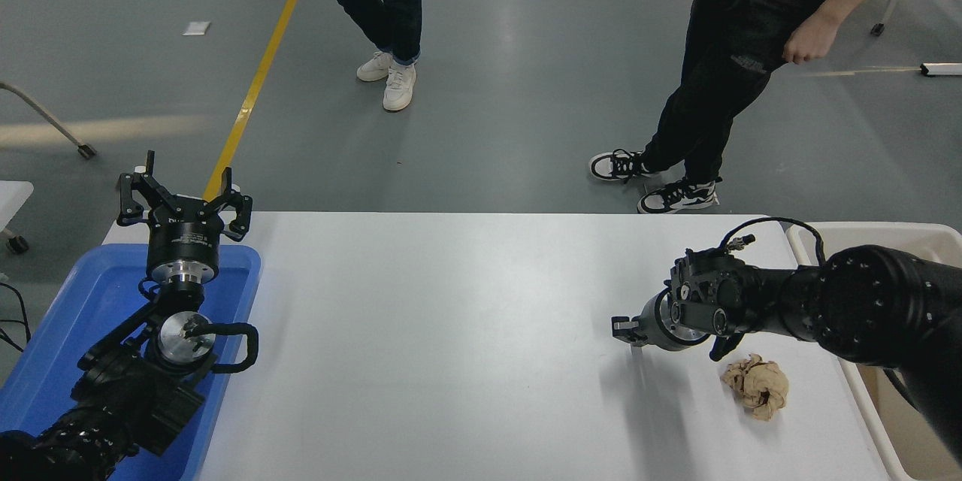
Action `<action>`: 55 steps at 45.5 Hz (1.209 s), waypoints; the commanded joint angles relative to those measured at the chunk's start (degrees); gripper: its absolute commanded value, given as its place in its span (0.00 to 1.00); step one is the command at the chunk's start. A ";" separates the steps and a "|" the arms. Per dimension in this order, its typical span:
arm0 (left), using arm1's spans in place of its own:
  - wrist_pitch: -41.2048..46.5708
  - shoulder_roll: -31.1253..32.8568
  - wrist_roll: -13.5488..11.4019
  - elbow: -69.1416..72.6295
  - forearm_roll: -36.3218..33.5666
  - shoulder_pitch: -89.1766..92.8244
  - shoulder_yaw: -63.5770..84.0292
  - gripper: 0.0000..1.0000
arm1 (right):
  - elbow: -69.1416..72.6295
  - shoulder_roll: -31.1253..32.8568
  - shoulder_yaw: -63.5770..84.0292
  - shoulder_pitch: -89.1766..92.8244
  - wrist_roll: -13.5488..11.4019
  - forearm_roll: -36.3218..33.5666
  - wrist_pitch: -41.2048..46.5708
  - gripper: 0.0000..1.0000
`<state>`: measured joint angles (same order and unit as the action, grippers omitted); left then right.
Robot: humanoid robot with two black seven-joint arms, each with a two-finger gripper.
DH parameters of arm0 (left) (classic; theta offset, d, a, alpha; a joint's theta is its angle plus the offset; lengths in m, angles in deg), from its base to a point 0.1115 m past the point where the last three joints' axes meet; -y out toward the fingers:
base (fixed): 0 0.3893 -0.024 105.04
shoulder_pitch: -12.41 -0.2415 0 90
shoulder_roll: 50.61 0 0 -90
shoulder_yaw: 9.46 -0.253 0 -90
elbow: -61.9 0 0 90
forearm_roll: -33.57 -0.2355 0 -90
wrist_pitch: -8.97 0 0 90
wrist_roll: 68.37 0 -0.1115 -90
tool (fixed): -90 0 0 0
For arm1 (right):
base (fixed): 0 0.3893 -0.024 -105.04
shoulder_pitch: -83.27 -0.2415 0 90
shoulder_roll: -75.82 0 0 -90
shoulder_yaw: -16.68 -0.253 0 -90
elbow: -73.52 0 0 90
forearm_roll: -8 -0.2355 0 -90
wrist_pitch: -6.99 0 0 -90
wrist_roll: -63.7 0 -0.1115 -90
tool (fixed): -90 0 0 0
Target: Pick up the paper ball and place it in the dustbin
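Paper ball [757, 385] sits on the white table [451, 331] near its right end — loose, crumpled, tan-brown, nothing touching it.

Biggest first: the table fills the middle of the view, its top bare apart from the ball. At its right edge stands the cream-white dustbin [864, 237], rim rounded, partly hidden behind the right arm [864, 301]. At the left edge lies a shallow blue tray [83, 308], with the left arm [128, 383] parked over it.

That right arm comes in from the right side and reaches across above the table, pointing left. Its gripper [627, 329] hangs just left of the ball and a little farther from the camera — apart from it, holding nothing; the fingers are seen end-on, so I cannot tell whether they are spread or closed.

The left gripper [183, 199] points away from the camera over the tray's far end, its black fingers splayed wide with nothing between them.

Beyond the table, two people stand on the grey floor [511, 113], which carries a yellow line [259, 75].
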<state>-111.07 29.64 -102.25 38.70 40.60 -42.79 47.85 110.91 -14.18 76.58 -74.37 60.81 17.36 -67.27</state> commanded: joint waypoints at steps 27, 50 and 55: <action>-0.02 -0.26 -0.05 0.00 0.09 0.00 -0.80 0.99 | 22.36 0.00 0.13 -20.58 -0.01 -2.50 0.69 0.00; -0.02 -0.35 -0.05 0.00 0.00 0.00 -0.88 0.99 | 48.92 27.23 3.64 -58.38 0.08 -2.52 19.66 1.00; -0.02 -0.35 -0.05 0.00 0.00 0.00 -0.88 0.99 | 51.12 31.37 3.56 -63.49 0.08 1.18 25.56 1.00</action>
<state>-111.10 29.30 -102.29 38.70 40.61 -42.79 46.98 154.60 5.90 78.86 -123.91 60.96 14.09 -53.66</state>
